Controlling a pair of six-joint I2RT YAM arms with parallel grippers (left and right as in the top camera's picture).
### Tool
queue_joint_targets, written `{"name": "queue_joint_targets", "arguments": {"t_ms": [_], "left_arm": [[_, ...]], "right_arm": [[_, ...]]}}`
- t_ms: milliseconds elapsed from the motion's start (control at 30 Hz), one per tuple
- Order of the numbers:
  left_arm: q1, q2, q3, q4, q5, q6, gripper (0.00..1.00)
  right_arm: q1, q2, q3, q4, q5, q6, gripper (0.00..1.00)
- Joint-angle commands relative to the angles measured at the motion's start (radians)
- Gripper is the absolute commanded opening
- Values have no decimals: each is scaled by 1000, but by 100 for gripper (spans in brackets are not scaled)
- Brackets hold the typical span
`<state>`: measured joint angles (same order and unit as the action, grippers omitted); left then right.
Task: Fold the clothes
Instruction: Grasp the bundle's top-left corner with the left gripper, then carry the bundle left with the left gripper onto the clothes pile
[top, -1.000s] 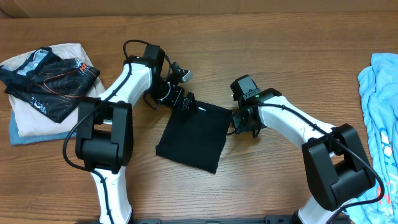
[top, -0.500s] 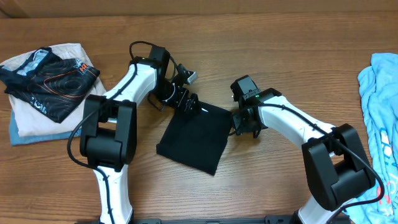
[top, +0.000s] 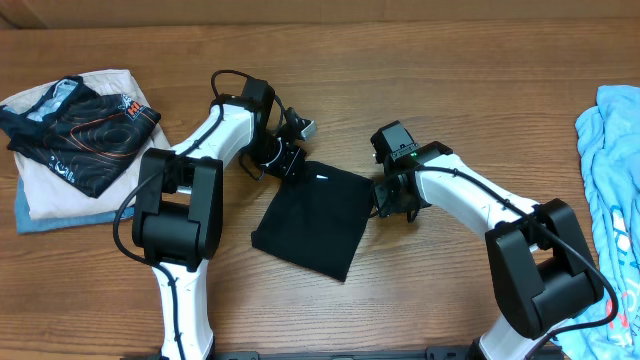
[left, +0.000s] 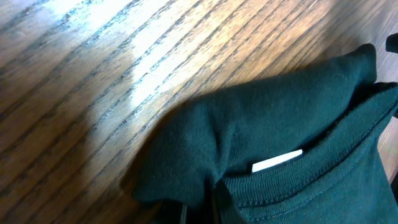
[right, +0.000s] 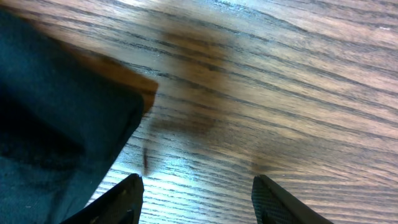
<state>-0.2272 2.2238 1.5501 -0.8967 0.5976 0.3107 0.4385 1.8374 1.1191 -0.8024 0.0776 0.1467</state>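
Across a wooden table (top: 450, 80), working on the black T-shirt (top: 315, 220) lying folded square at its middle. Having just snapped the left gripper (top: 294, 165) closed from wide open, now pinching the collar corner beside the white tag (left: 277, 162), seemingly readying to move the shirt. Holding the right gripper (right: 199, 196) partly open at the shirt's right edge, gripping nothing. Seeing no containers anywhere

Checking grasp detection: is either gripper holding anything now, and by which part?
Left gripper is shut on the plain black folded T-shirt, pinching its corner beside the white label. Right gripper is open, holding nothing.
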Motion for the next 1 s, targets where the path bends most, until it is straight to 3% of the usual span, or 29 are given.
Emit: {"name": "queue_joint_targets", "arguments": {"t_ms": [0, 167, 333, 567, 967], "left_arm": [[-7, 58, 10, -19, -84, -1, 4], [-2, 37, 124, -101, -140, -40, 4], [24, -19, 266, -211, -321, -161, 4], [117, -204, 321, -291, -595, -304, 4], [304, -455, 321, -272, -743, -306, 4]], "right_arm": [[0, -11, 0, 4, -1, 6, 60], [-1, -11, 0, -5, 30, 37, 60], [-10, -20, 33, -47, 143, 141, 62], [-41, -92, 113, -91, 195, 146, 63], [-66, -186, 127, -122, 195, 137, 63]]}}
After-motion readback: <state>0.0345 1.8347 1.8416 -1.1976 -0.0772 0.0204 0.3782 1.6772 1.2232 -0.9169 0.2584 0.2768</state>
